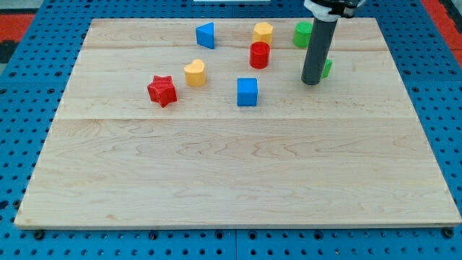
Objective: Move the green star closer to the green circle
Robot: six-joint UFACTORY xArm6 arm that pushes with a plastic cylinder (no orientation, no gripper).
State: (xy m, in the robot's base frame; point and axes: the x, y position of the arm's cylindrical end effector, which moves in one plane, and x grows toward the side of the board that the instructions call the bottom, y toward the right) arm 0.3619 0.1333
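The arm ends in a dark rod with no pincer on it, so there is nothing to be apart or together. The rod's tip (312,82) rests on the wooden bench (238,173) near the view's top right. Just to the tip's right, a small piece of green block (328,68) peeks out from behind the rod; most of it is hidden, so its shape cannot be told. A second green block (303,34), also partly covered by the rod, sits above it near the top edge. Left of the rod stand a red cylinder (259,55) and, above that, a yellow block (263,32). Further left are a blue block (206,35), a yellow heart (194,72), a red star (162,90) and a blue cube (247,92).
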